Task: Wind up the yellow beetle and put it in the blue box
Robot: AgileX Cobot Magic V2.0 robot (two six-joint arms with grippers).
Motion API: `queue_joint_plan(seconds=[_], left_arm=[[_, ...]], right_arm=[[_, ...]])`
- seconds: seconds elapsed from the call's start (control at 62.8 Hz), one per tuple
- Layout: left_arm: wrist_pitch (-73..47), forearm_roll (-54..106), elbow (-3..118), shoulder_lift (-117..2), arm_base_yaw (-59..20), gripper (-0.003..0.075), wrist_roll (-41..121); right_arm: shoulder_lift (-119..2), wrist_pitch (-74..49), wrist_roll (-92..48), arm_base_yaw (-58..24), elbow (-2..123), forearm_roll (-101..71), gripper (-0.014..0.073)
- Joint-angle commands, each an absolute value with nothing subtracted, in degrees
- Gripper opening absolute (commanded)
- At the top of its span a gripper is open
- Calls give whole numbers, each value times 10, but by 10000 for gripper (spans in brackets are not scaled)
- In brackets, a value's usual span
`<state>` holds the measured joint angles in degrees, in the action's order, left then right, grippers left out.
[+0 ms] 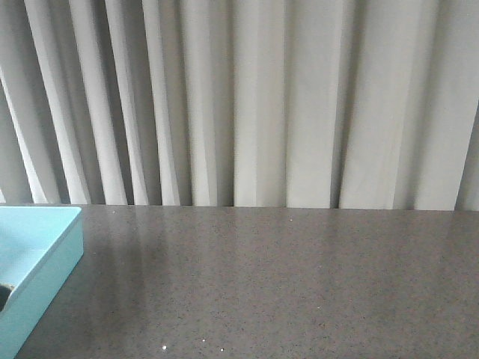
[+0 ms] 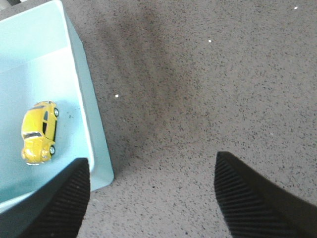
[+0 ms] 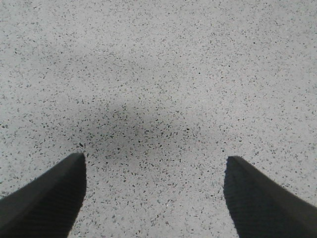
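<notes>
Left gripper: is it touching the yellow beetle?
Apart. The left wrist view shows the left gripper open and empty, with the yellow beetle lying clear of its fingers inside the blue box.

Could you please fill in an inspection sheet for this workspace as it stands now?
Surface: dark speckled table, bare where visible.
Job's things: beetle lies inside the box, on its floor near a corner; box sits at the table's left edge.
Clutter: nothing seen.
Grippers: left gripper open and holding nothing, over the table just beside the box corner; right gripper open and holding nothing, over bare table.
Cables: nothing seen.
Surroundings: pale pleated curtain behind the table.
</notes>
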<state>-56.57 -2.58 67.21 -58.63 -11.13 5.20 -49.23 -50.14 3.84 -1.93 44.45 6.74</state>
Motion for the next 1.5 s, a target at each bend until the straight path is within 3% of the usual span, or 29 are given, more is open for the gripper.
queue_joint_plan(seconds=[0.0,0.303,0.605,0.828,1.146,1.258,1.481], left_arm=[[-471,-21,611,-532,-115,503,27],[-292,-23,413,-412,-115,465,6],[-269,-27,353,-390,-115,172,6],[-262,-27,353,-390,-115,-3,6],[-265,-27,353,-390,-115,-7,6],[-264,-27,353,-390,-115,-7,6],[-264,-27,353,-390,-115,-7,6]], right_arm=[[-489,-475,39,-19,460,75,563],[-489,-475,39,-19,460,75,563],[-489,-475,39,-19,460,75,563],[-489,-475,39,-19,460,75,563],[-489,-476,39,-19,460,69,552],[-489,-477,39,-19,460,72,453],[-489,-483,39,-19,460,69,71]])
